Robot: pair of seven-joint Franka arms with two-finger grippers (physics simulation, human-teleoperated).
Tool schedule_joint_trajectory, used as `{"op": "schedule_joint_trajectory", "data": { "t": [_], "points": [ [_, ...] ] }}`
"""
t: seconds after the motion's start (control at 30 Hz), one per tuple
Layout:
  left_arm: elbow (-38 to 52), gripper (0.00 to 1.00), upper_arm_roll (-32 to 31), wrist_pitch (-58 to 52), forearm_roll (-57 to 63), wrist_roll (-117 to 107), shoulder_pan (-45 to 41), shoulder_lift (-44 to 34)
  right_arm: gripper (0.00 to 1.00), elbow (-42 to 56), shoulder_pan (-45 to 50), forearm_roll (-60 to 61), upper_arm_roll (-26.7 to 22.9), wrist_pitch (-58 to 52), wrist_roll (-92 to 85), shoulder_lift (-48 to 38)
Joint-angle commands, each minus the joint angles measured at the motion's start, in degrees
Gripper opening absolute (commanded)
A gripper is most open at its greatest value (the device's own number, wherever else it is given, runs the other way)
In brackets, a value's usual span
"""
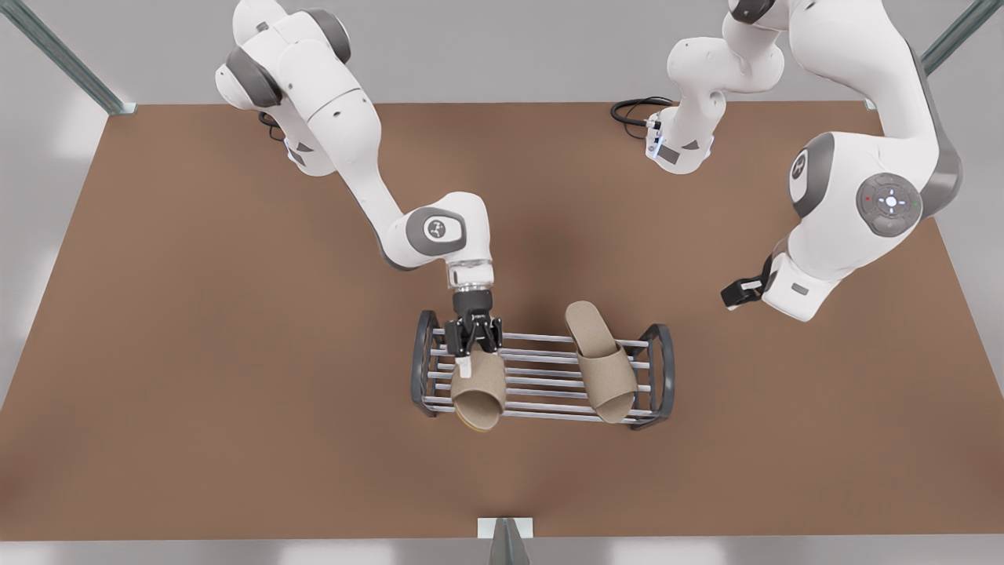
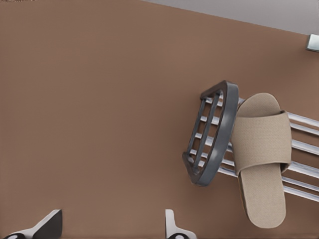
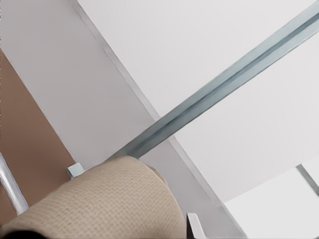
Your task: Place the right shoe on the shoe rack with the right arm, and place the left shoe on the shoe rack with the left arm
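The shoe rack (image 1: 541, 339) stands at the table's middle front. One tan slipper (image 1: 600, 361) lies flat on its bars toward the front view's right; the left wrist view shows this slipper (image 2: 261, 159) beside the rack's dark end frame (image 2: 219, 134). My left gripper (image 1: 739, 292) hangs open and empty well off that end, fingers wide apart (image 2: 112, 225). My right gripper (image 1: 473, 339) is shut on the second slipper (image 1: 477, 388), held tilted over the rack's other half, toe past the front bar. Its woven strap (image 3: 109, 199) is close up in the right wrist view.
The brown table (image 1: 196, 353) spreads wide on both sides of the rack. A black cable (image 1: 635, 110) coils at the back edge. A small metal bracket (image 1: 506, 527) sits at the front edge, and metal struts (image 1: 70, 59) stand at the far corners.
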Motion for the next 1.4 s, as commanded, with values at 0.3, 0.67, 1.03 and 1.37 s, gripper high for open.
{"op": "schedule_joint_trajectory", "data": {
  "t": [0.3,0.67,1.03,1.37],
  "points": [
    [0.0,1.00,-0.2,0.8,0.2,9.5,0.0,0.1,0.83,0.8,1.0,0.6,0.0,-2.3,-2.2,2.2],
    [0.0,1.00,-0.2,0.9,0.2,9.5,0.0,0.2,0.83,0.7,1.0,0.5,0.0,-2.4,-1.7,2.5],
    [0.0,1.00,-0.2,1.1,0.2,9.5,0.0,0.4,0.83,0.8,1.3,0.3,-0.3,-2.4,-1.2,3.2],
    [0.1,1.00,-0.2,1.2,0.2,9.4,0.0,0.9,0.83,0.2,1.4,-0.5,-0.3,-3.9,-0.2,3.0]
  ]
}}
